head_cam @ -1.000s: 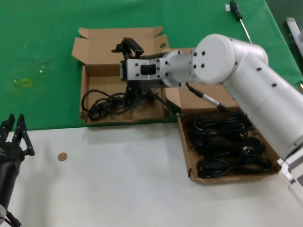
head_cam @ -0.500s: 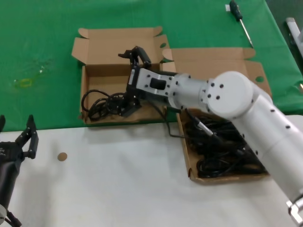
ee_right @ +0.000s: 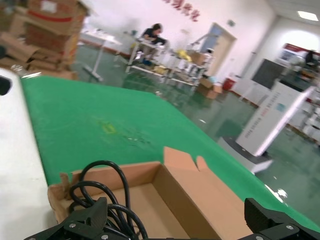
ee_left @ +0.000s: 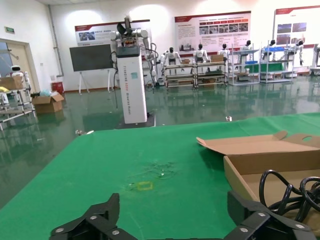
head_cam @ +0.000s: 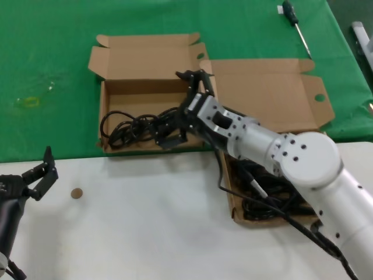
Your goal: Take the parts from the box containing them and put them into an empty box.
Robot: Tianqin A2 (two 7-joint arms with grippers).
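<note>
My right gripper (head_cam: 182,106): withdrawn rightward and tilted, now over the narrower box's (head_cam: 116,87) right edge; fingers spread wide. Cable bundle (head_cam: 131,127): left lying inside that box. My left gripper (head_cam: 39,175): still in place, jaws apart.

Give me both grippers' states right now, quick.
Left gripper: open, empty, parked at the table's near left edge.
Right gripper: open, over the cable bundle in the narrower cardboard box, holding nothing.

Two cardboard boxes (head_cam: 145,81) (head_cam: 274,93), two grippers (head_cam: 41,175) (head_cam: 183,111), one screwdriver (head_cam: 294,23)
</note>
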